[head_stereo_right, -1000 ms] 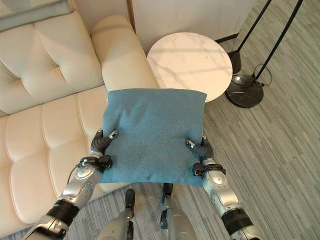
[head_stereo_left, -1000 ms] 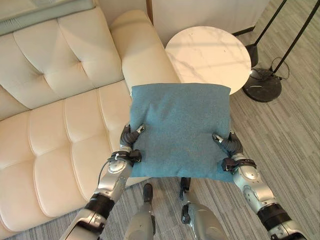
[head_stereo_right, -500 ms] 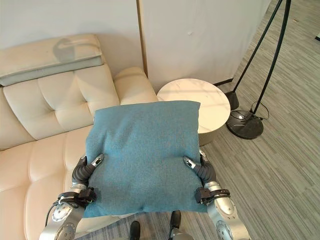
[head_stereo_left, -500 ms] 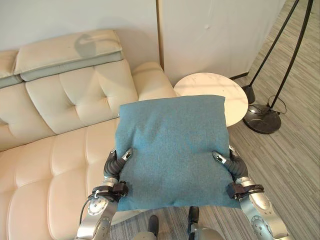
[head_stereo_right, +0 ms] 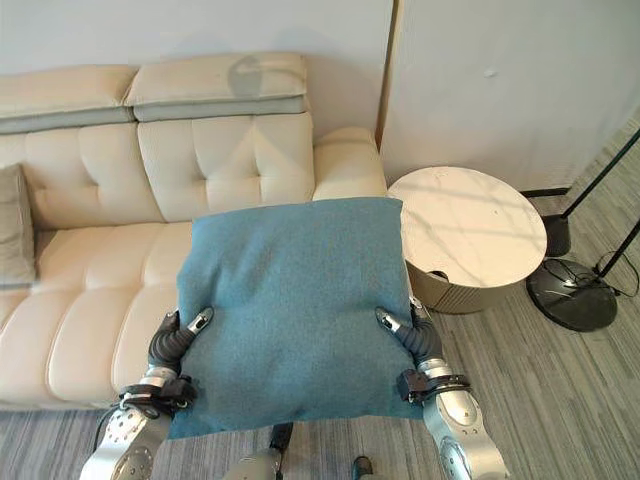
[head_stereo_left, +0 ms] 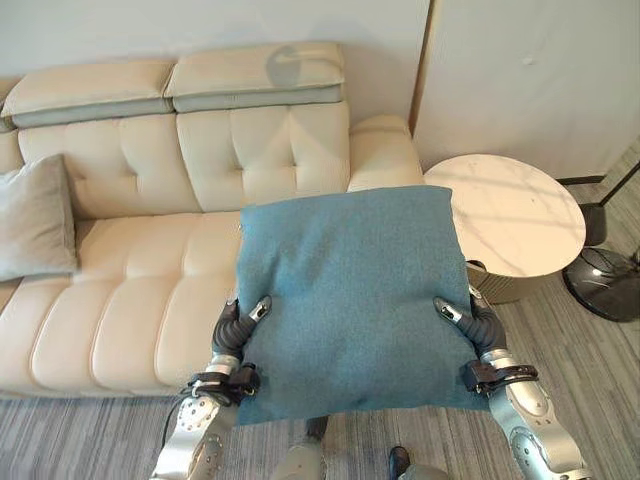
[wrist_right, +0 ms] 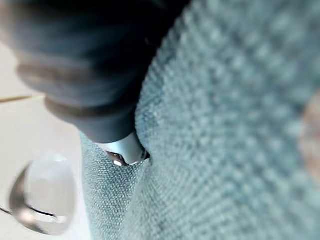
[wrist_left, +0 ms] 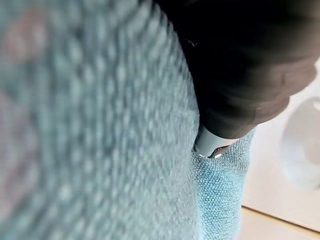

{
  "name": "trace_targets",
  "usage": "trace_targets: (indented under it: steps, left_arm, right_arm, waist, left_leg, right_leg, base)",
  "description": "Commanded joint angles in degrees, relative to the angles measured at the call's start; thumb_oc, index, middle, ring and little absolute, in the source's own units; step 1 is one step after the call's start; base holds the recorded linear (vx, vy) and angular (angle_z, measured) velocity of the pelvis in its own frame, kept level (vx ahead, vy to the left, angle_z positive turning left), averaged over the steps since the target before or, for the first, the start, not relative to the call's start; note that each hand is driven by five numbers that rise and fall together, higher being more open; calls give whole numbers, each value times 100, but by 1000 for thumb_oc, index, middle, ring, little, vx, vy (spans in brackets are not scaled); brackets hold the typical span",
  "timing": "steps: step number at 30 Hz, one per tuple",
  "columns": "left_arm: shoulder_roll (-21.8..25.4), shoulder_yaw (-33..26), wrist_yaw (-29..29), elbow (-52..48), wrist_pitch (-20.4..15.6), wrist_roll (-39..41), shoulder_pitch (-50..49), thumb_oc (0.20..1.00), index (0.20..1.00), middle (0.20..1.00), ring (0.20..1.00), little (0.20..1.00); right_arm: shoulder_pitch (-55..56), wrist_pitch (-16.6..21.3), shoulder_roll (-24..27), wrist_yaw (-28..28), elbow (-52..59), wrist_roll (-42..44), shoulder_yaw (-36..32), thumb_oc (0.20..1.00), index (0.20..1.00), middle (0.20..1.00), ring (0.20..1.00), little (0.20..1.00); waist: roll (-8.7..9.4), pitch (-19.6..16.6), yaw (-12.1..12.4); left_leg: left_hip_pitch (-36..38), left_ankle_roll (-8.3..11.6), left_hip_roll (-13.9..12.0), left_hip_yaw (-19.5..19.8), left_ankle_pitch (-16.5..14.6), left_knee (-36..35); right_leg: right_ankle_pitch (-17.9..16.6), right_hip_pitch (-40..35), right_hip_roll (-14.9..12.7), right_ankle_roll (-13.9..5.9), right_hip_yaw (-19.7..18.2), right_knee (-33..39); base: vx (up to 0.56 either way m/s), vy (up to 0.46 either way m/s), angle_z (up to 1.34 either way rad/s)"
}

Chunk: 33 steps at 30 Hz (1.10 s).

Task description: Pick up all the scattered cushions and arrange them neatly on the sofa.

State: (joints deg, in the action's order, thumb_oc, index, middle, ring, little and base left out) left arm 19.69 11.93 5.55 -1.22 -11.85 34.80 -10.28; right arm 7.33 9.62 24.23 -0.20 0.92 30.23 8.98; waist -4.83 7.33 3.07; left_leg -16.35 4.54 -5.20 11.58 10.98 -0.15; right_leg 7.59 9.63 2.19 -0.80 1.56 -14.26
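A square teal cushion (head_stereo_left: 350, 300) of coarse woven fabric is held up in front of the robot, above the floor and near the front edge of the sofa (head_stereo_left: 150, 300). Its weave shows as a nubbly, looped texture in both wrist views, and its corners are softly rounded.

The left hand (head_stereo_left: 235, 330) grips the cushion's left edge: the thumb lies curled over the upper face, and the fingers are tucked beneath the fabric. The right hand (head_stereo_left: 475, 325) pinches the right edge in the same way, thumb on top and fingers under. The cushion hangs flat between them, tilted slightly toward the camera.

The sofa is cream, smooth and leather-like, with tufted back panels, channelled seat sections and two padded headrests along the top. A pale grey cushion (head_stereo_left: 35, 215) of plain matte cloth leans upright against the backrest at the sofa's left end, resting on the seat.

Just beside the sofa's right arm stands a round side table (head_stereo_left: 510, 215) with a white marbled top. Further right, a dark round lamp base (head_stereo_left: 605, 285) sits on the grey, wood-grain plank floor (head_stereo_left: 570, 350).
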Motion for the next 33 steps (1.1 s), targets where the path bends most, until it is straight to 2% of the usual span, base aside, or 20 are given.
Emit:
trace_targets:
  steps: [1,4,5,7,9,21,24,26,27,28,29,30,33]
  left_arm:
    - [108,183,-462,-634,-503,-221,988,200,200,200,200,200]
    - [112,230,-598,-682,-466,-208,1009,200,200,200,200,200]
    - [118,242,-658,-668,-453,-186,1009,200,200,200,200,200]
    - [118,303,-728,-644,-415,-220,968,200,200,200,200,200]
    - [137,238,-702,-661,-374,-238,937,200,200,200,200,200]
    - [212,-91,-699,-764,-286,-377,625,200,200,200,200,200]
    - [257,-121,-662,-775,-295,-395,627,200,200,200,200,200]
    - [323,-167,-674,-819,-297,-408,593,200,200,200,200,200]
    - [324,-168,-674,-819,-297,-408,595,200,200,200,200,200]
    - [353,-160,-657,-795,-294,-443,595,200,200,200,200,200]
    - [356,-144,-660,-779,-294,-478,586,200,200,200,200,200]
    - [363,-148,-676,-786,-306,-481,570,200,200,200,200,200]
    - [413,-135,-697,-833,-306,-490,536,200,200,200,200,200]
  right_arm:
    - [-450,498,-207,6,670,-155,-94,200,200,200,200,200]
    - [-315,493,-221,121,728,-123,-180,200,200,200,200,200]
    - [-264,485,-243,168,746,-99,-212,200,200,200,200,200]
    - [-188,484,-306,206,756,-74,-278,200,200,200,200,200]
    - [-206,419,-342,217,725,-69,-291,200,200,200,200,200]
    - [-313,251,-515,362,672,-175,-93,200,200,200,200,200]
    - [-364,241,-544,373,668,-207,-58,200,200,200,200,200]
    - [-327,245,-594,414,706,-257,-51,200,200,200,200,200]
    - [-330,245,-595,414,706,-257,-51,200,200,200,200,200]
    - [-283,247,-594,413,715,-322,-66,200,200,200,200,200]
    - [-262,255,-587,431,733,-315,-62,200,200,200,200,200]
    - [-268,249,-574,445,741,-317,-50,200,200,200,200,200]
    - [-317,274,-494,457,745,-289,-11,200,200,200,200,200]
  waist:
    - [664,-4,-389]
    - [737,-23,-609]
    - [722,-58,-676]
    - [641,-143,-740]
    - [664,-159,-751]
    - [771,-154,-512]
    - [782,-140,-460]
    - [762,-63,-443]
    - [764,-77,-443]
    - [736,-11,-494]
    - [695,43,-569]
    - [680,42,-604]
    - [664,134,-661]
  left_leg:
    - [117,-199,474,-1549,-794,394]
    - [517,-233,389,-1992,-1388,740]
    - [687,-216,324,-2097,-1458,700]
    - [979,-214,291,-2180,-1439,433]
    - [969,-195,326,-2153,-1370,287]
    - [1020,-412,533,-2118,-1633,410]
    - [1023,-510,596,-2095,-1718,472]
    - [1154,-659,694,-1983,-1856,507]
    - [1133,-660,695,-1985,-1838,500]
    - [1231,-732,728,-1857,-1923,542]
    - [1400,-758,746,-1773,-1960,477]
    - [1473,-773,768,-1727,-1951,419]
    - [1778,-757,835,-1638,-2011,235]
  right_leg:
    - [-444,-711,-457,-321,161,1478]
    - [-620,-628,-639,-324,517,1583]
    - [-630,-609,-664,-319,629,1616]
    - [-620,-659,-659,-372,833,1669]
    - [-701,-707,-707,-380,910,1716]
    - [-680,-890,-939,-559,795,1542]
    - [-622,-767,-1058,-634,743,1168]
    - [-623,-506,-1206,-679,631,337]
    - [-639,-486,-1206,-678,630,344]
    - [-724,-201,-1103,-659,416,-190]
    - [-669,36,-877,-599,247,-409]
    - [-627,166,-750,-562,165,-322]
    - [-725,554,-564,-529,313,75]
  base:
    - [-207,-30,99]
    - [-178,-5,127]
    - [-30,72,84]
    - [56,71,74]
    - [46,83,74]
    - [56,129,7]
    - [63,178,-12]
    - [85,198,-22]
    - [89,146,-7]
    - [127,139,-3]
    - [192,157,2]
    - [211,98,26]
    - [225,36,40]
